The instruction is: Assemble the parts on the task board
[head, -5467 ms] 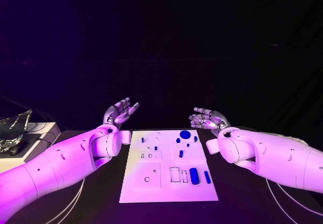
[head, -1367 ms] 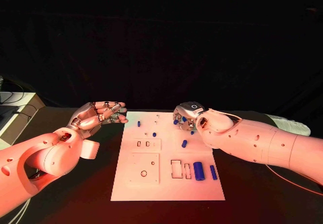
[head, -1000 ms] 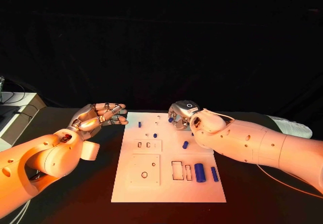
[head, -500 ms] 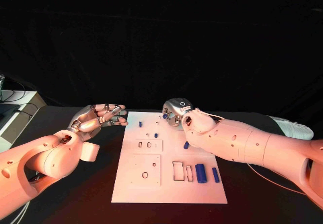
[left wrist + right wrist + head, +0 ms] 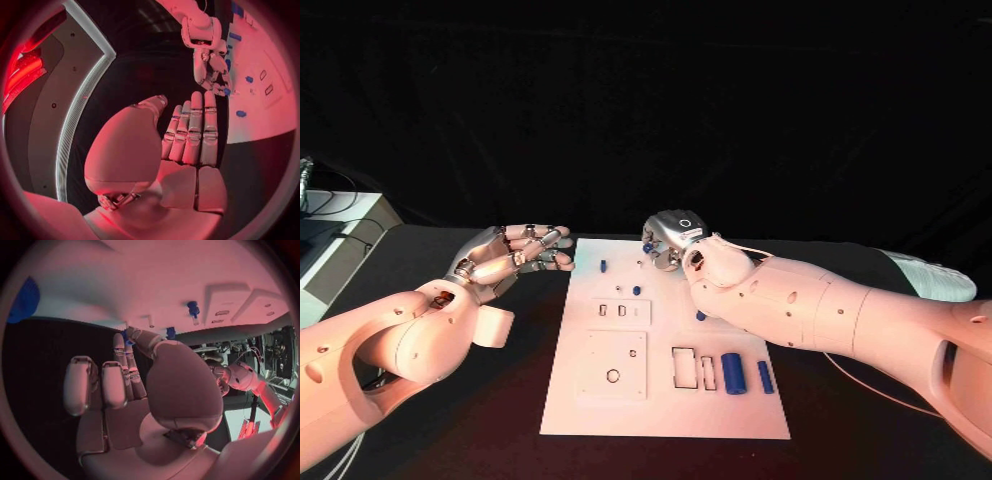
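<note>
White flat board (image 5: 661,400) lies mid black tabletop (image 5: 877,420), rectangular, smooth, with cut-out slots and small holes. Right hand (image 5: 671,240) reaches over the far edge of the board, fingers curled down, pinching a small blue part (image 5: 649,246) at the fingertips; the right wrist view shows blue (image 5: 128,337) between thumb and finger. Right forearm crosses the board's right side and covers part of it, so some pieces there are hidden. Left hand (image 5: 514,255) hangs off the board's left edge above the tabletop, fingers side by side and bent inward, holding nothing; the left wrist view shows the fingers (image 5: 195,130) straight and close together.

On the board: a small blue peg (image 5: 603,266) near the far left, another blue peg (image 5: 636,290) just nearer, a thick blue cylinder (image 5: 734,373) and a thin blue bar (image 5: 766,376) side by side near the right edge, next to rectangular slots (image 5: 685,367). Dark ring hole (image 5: 613,376) on the near-left panel. Grey box (image 5: 336,240) with cables at the far left, well apart from the board.
</note>
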Controlling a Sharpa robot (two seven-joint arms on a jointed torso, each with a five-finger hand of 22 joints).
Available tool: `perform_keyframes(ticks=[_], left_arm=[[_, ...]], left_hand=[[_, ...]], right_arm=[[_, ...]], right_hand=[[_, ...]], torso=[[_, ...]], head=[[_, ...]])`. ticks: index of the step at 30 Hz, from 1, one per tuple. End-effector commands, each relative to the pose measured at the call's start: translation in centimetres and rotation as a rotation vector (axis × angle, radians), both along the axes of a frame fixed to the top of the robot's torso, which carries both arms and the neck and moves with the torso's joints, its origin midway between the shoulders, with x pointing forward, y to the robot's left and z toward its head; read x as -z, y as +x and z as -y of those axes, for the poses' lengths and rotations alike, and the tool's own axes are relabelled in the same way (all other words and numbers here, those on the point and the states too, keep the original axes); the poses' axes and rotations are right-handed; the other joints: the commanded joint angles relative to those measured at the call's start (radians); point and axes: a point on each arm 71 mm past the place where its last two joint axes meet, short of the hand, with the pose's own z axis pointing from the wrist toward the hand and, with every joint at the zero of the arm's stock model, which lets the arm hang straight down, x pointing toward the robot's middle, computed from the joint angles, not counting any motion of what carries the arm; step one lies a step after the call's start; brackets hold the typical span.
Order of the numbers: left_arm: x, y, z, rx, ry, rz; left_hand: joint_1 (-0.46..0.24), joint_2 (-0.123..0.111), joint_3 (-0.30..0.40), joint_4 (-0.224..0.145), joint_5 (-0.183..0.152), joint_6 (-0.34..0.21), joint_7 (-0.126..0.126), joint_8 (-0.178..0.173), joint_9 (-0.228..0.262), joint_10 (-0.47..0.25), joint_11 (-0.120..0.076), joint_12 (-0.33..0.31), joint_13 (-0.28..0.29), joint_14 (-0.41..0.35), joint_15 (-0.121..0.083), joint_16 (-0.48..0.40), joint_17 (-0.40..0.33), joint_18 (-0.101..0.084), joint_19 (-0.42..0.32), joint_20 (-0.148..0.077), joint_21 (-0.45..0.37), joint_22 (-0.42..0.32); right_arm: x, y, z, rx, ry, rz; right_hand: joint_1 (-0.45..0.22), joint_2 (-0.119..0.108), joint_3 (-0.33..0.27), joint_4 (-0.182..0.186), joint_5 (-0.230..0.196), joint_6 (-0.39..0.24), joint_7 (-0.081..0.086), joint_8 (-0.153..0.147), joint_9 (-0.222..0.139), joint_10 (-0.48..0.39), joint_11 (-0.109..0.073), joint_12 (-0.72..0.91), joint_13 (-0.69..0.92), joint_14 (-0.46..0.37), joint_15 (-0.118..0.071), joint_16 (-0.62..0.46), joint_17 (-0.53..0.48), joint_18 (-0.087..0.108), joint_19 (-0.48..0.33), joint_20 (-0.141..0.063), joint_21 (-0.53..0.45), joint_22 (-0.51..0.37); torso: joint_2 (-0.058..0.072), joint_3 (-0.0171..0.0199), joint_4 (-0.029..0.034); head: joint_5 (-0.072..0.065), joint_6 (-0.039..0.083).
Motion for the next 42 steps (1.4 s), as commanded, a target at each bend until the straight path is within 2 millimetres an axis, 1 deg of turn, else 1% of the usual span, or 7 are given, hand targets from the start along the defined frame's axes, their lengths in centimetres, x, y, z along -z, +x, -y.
perform_keyframes(ticks=[1,8,15,30,34,38,42], left_arm=[[-0.13,-0.05,0.26,0.013,-0.004,0.006],[-0.12,-0.02,0.30,0.014,-0.004,0.005],[-0.12,-0.01,0.32,0.015,-0.004,0.005],[-0.09,0.04,0.46,0.017,-0.004,0.004],[-0.06,0.08,0.49,0.018,-0.004,0.003],[-0.05,0.10,0.48,0.017,-0.003,0.002],[-0.05,0.11,0.42,0.015,-0.003,0.002]], left_hand=[[-0.001,-0.009,0.005,0.001,-0.002,0.005,-0.001,-0.003,-0.001,0.005,0.002,-0.005,0.000,-0.007,0.000,0.006,0.001,0.002,-0.008,-0.001,0.004,0.001],[-0.001,-0.009,0.005,0.001,-0.002,0.005,-0.001,-0.003,-0.001,0.005,0.002,-0.005,0.000,-0.007,0.000,0.006,0.001,0.002,-0.008,-0.001,0.004,0.001],[-0.001,-0.009,0.005,0.001,-0.002,0.005,-0.001,-0.003,-0.001,0.005,0.002,-0.005,0.000,-0.007,0.000,0.006,0.001,0.002,-0.008,-0.001,0.004,0.001],[-0.002,-0.010,0.006,0.001,-0.002,0.004,-0.001,-0.004,-0.001,0.005,0.003,-0.005,0.000,-0.008,0.000,0.006,0.003,0.002,-0.009,-0.001,0.005,0.002],[-0.002,-0.010,0.006,0.001,-0.002,0.004,-0.001,-0.004,-0.001,0.005,0.003,-0.005,0.000,-0.008,0.000,0.006,0.003,0.002,-0.009,-0.001,0.005,0.002],[-0.002,-0.010,0.006,0.001,-0.002,0.004,-0.001,-0.004,-0.001,0.005,0.003,-0.005,0.000,-0.008,0.000,0.006,0.003,0.002,-0.009,-0.001,0.005,0.002],[-0.002,-0.010,0.006,0.001,-0.002,0.004,-0.001,-0.004,-0.001,0.005,0.003,-0.005,0.000,-0.008,0.000,0.006,0.003,0.002,-0.009,-0.001,0.005,0.002]], right_arm=[[-0.08,-0.04,-0.19,-0.003,-0.002,0.021],[0.01,0.11,-0.30,0.002,-0.008,0.015],[0.22,0.27,-0.49,0.002,-0.026,-0.007],[0.38,0.53,-0.99,-0.001,-0.030,-0.024],[0.40,0.60,-1.01,0.002,-0.029,-0.026],[0.35,0.66,-0.89,0.004,-0.023,-0.021],[0.22,0.59,-0.64,0.004,-0.012,-0.007]], right_hand=[[0.015,0.020,0.005,-0.001,0.001,0.008,-0.004,0.021,0.074,0.005,-0.003,-0.003,0.001,0.016,-0.007,0.004,0.000,-0.012,0.003,0.000,0.006,0.001],[0.014,0.019,0.005,0.000,-0.001,0.006,-0.004,0.021,0.075,0.004,-0.002,-0.004,0.000,0.016,-0.006,0.005,0.001,-0.012,0.003,0.001,0.007,0.001],[0.009,0.015,0.004,0.001,-0.006,-0.001,-0.003,0.020,0.078,-0.002,0.000,-0.008,-0.001,0.016,-0.004,0.006,0.000,-0.012,0.002,0.002,0.007,0.002],[-0.007,0.002,0.000,0.011,-0.023,-0.020,0.001,0.014,0.085,-0.016,0.006,-0.011,-0.003,0.015,0.001,0.007,-0.006,-0.010,-0.003,0.007,0.003,-0.001],[-0.018,-0.018,0.003,0.020,-0.023,-0.052,0.013,-0.003,0.086,-0.057,0.018,-0.014,-0.011,0.010,0.011,0.004,-0.021,-0.005,-0.016,0.015,-0.017,-0.025],[-0.028,-0.048,0.004,0.030,-0.016,-0.095,0.030,-0.030,0.083,-0.141,0.039,-0.013,-0.032,-0.006,0.028,-0.018,-0.074,0.010,-0.052,0.030,-0.079,-0.101],[-0.013,-0.065,-0.030,0.032,-0.013,-0.150,0.031,-0.065,0.076,-0.230,0.048,-0.011,-0.040,-0.023,0.035,-0.048,-0.139,0.035,-0.103,0.039,-0.183,-0.223]], torso=[[0.002,-0.0004,-0.0013],[0.003,-0.0016,-0.0009],[0.006,-0.0008,-0.0031],[0.009,-0.0029,-0.0032],[0.009,-0.0025,-0.0030],[0.009,-0.0033,-0.0032],[0.010,-0.0033,-0.0030]], head=[[0.002,0.000],[0.004,0.003],[0.005,0.003],[0.006,0.002],[0.006,0.001],[0.006,0.002],[0.007,0.002]])
